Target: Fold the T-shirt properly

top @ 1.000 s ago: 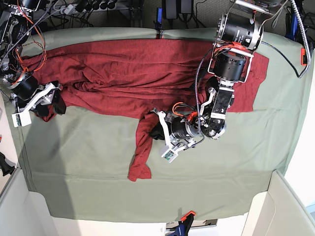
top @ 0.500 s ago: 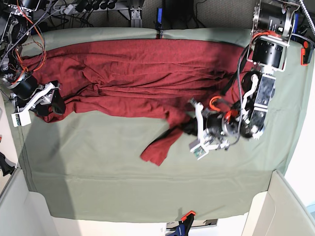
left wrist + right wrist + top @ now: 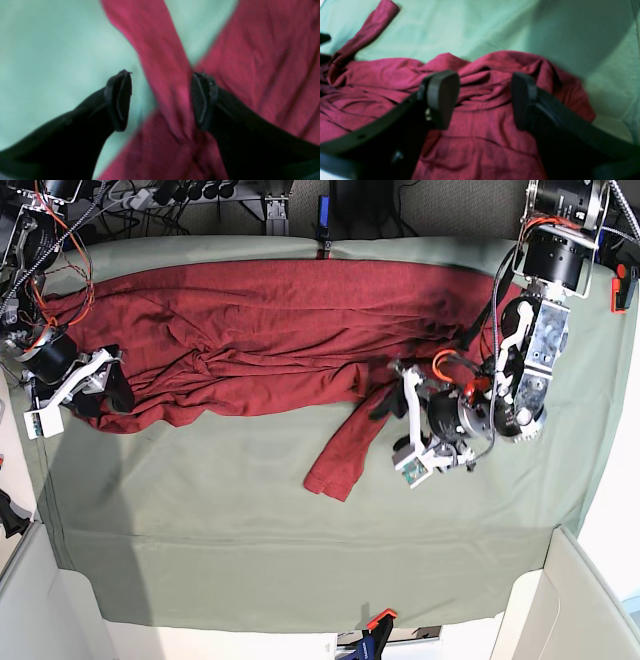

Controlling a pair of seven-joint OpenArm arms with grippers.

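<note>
Left end effector (image 3: 160, 100): jaws apart; a twisted sleeve strip of the T-shirt (image 3: 250, 330) runs between them, lying against the inner face of one finger (image 3: 203, 100), clear of the other. View blurred.
Right end effector (image 3: 482, 100): jaws apart, hanging over bunched folds of red cloth; nothing clamped.
T-shirt: spread in a long wrinkled band on the worktop (image 3: 300, 560), reaching from under the right end effector across to the left one.
Sleeve (image 3: 345, 455): trails off the shirt body just beside the left end effector, cuff end lying on bare green cover.
Worktop: sage green cover, creased, visible beyond both end effectors.
</note>
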